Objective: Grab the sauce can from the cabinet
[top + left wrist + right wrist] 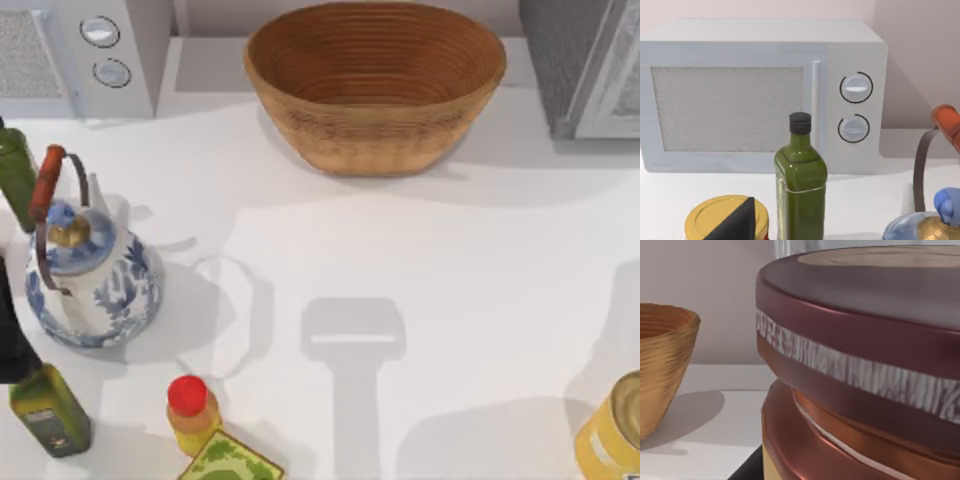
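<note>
the sauce can (860, 365) looms right against our right wrist camera, maroon rim and a pale band of unreadable print; whether our right fingers grip it we cannot tell. the cabinet (585, 65) stands at the table's far right, one woven basket (375, 85) beside it. one microwave (760, 95), two knobs, far left

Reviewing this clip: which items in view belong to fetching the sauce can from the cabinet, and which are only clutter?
Part of the job:
- sauce can, maroon-rimmed, close before the right wrist camera
- cabinet, back right corner

Just lying about:
- wicker basket
- microwave
- blue-and-white teapot
- green oil bottle
- yellow can
- red-capped bottle
</note>
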